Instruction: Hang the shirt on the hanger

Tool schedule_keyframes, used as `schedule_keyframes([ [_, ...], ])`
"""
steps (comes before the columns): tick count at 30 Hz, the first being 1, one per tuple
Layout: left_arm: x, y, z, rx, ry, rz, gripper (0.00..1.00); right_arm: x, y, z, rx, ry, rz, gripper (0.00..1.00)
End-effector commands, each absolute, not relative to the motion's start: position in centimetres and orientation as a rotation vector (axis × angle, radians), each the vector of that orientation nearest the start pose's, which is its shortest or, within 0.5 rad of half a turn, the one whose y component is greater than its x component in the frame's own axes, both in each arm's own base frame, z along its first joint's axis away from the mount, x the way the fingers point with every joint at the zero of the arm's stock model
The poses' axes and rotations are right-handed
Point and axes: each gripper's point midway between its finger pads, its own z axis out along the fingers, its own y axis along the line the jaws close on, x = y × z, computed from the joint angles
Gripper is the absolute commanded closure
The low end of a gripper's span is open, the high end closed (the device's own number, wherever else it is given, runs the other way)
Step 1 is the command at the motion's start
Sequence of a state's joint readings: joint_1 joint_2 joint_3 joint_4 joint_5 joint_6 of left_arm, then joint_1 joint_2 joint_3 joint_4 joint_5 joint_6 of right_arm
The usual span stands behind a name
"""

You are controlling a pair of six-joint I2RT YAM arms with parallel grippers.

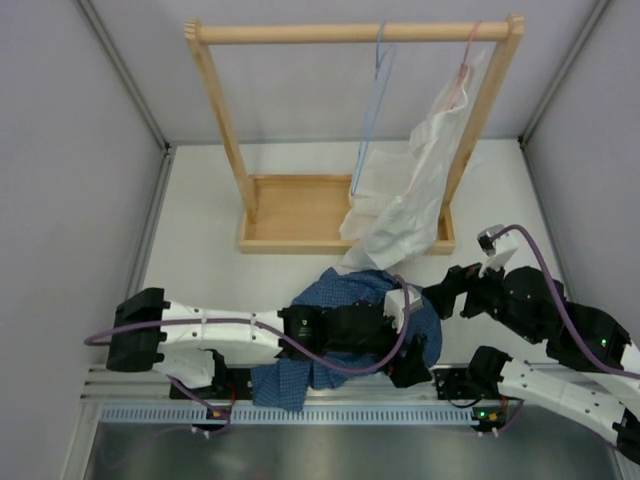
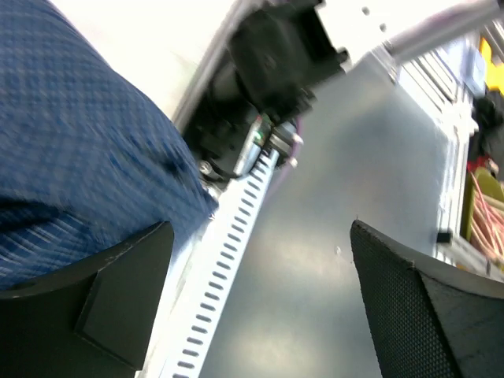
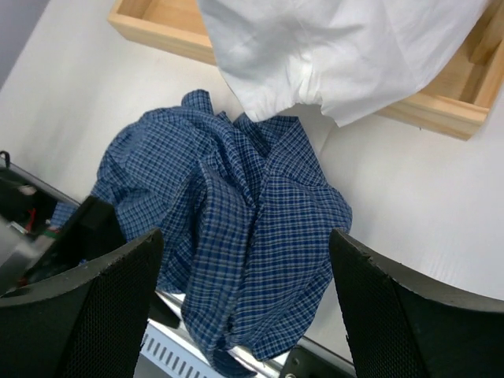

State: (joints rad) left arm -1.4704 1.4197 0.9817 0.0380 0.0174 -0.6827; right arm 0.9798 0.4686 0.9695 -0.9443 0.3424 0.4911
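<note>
Two shirts: the shirt (image 1: 352, 287), dark blue check, lies in a crumpled heap on the white table (image 1: 200, 250), at 6 o'clock from the rack. The white shirt (image 1: 420, 190) hangs at the rack's right side.
Two hangers: both are hooked over the rack's top bar. The hanger (image 1: 372, 110), light blue and bare, is at 12 o'clock from the heap. The pink hanger (image 1: 465, 65), at 1 o'clock, carries the white shirt.
One rack: a wooden rack (image 1: 350, 32) standing on a shallow tray (image 1: 290, 215).
In the way: the white shirt's hem droops over the tray's right end, close to the heap's far edge. The left arm (image 1: 230, 330) lies across the heap's near half.
Near edge: a fold of blue cloth hangs over the slotted rail (image 1: 330, 412) at 7 o'clock from the heap. A grey metal sheet (image 1: 300, 450) lies beyond the rail.
Left arm pose: it stretches in from 9 o'clock, with the wrist turned toward the rail.
Left gripper (image 1: 412, 370) (image 2: 260, 232): the jaws are spread wide with nothing between them. Blue cloth lies beside one finger.
Right arm (image 1: 560, 330) pose: it is folded, with the elbow out at 3 o'clock.
Right gripper (image 1: 447, 288) (image 3: 244, 236): it hovers at the heap's 2 o'clock edge. Its fingers are spread wide above the cloth and grip nothing.
</note>
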Motion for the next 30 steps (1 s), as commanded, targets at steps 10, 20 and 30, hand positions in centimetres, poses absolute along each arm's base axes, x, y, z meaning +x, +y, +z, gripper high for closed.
schedule_keyframes([
  [10, 9.4, -34.7, 22.7, 0.548, 1.956, -0.916, 0.03, 12.2, 14.3, 22.6, -0.521, 2.139, 0.553, 0.19],
  [20, 12.9, -37.9, 13.7, 0.643, 2.175, -0.762, 0.34, 11.9, 13.8, 24.5, -0.435, 2.082, 0.624, 0.24],
  [30, 15.2, -35.6, 17.0, 0.441, 2.104, -0.751, 1.0, 9.2, 18.0, 24.6, -0.658, 2.065, 0.875, 0.39],
])
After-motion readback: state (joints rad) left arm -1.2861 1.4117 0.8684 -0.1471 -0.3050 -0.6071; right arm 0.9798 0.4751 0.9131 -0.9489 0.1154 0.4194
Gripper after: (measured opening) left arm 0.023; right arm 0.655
